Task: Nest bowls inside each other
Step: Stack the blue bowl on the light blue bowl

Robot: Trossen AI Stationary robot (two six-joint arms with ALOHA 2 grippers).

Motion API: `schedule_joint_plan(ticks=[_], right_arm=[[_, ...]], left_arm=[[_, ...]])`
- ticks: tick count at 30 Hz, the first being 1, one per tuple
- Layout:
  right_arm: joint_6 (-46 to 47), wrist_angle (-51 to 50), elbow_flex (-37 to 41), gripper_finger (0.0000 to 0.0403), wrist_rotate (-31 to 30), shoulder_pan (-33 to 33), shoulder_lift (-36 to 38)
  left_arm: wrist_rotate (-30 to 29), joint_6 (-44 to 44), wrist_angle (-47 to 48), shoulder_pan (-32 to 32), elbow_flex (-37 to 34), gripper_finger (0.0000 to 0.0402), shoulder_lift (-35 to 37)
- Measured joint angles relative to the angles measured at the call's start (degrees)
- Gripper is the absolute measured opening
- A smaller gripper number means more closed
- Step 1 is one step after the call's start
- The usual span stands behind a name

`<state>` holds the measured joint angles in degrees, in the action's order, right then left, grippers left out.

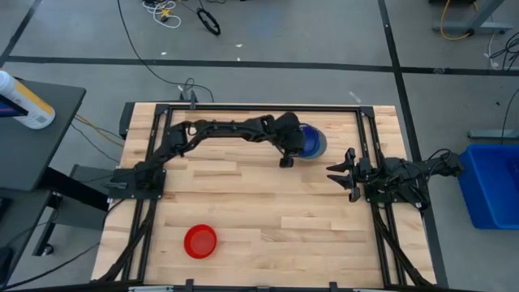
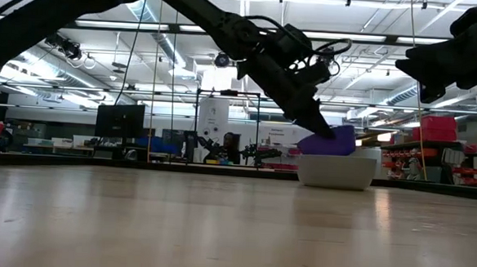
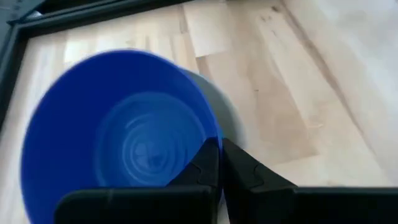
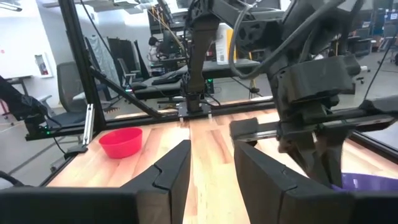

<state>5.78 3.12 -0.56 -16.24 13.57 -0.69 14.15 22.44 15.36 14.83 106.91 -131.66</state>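
Note:
A dark blue bowl (image 3: pixel 118 137) hangs tilted over a grey bowl (image 2: pixel 337 173) at the table's far middle-right, with my left gripper (image 3: pixel 221 149) shut on it. In the high view the blue bowl (image 1: pixel 310 138) covers most of the grey bowl (image 1: pixel 323 146). A red bowl (image 1: pixel 200 241) stands on its base near the table's front left. My right gripper (image 1: pixel 340 173) waits open by the right edge with nothing between its fingers; its own view shows the red bowl (image 4: pixel 121 142). My left gripper pinches the dark blue bowl's rim (image 3: pixel 214 132) on the side toward the table's near edge, one finger (image 3: pixel 202 165) inside the bowl and the other outside. The fingers slant downward from the left. The bowl hangs tilted, its low part (image 2: pixel 336 148) within the grey bowl's rim.
A black frame (image 1: pixel 259 106) runs along the table's far edge just behind the bowls, and rails run down both sides. Bare wood (image 1: pixel 276 219) lies between the red bowl and my right arm. A person sits in the room beyond the table.

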Motion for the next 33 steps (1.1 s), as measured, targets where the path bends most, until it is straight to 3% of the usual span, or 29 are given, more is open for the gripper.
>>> schedule_joint_plan(ticks=[8,21,28,33], right_arm=[[-0.2,0.1,0.0,0.0135,-0.1,0.0,0.0],[-0.2,0.2,0.0,0.0135,-0.1,0.0,0.0],[-0.1,0.1,0.0,0.0133,-0.1,0.0,0.0],[0.0,0.1,0.0,0.0135,-0.1,0.0,0.0]], left_arm=[[0.7,2.2,2.7,0.2,0.0,0.0005,0.0],[-3.3,3.0,7.5,-0.7,0.0,0.0008,0.1],[-2.6,2.1,7.5,-1.2,0.0,0.0098,0.1],[-5.9,2.0,6.5,-1.9,0.0,0.0178,0.1]])
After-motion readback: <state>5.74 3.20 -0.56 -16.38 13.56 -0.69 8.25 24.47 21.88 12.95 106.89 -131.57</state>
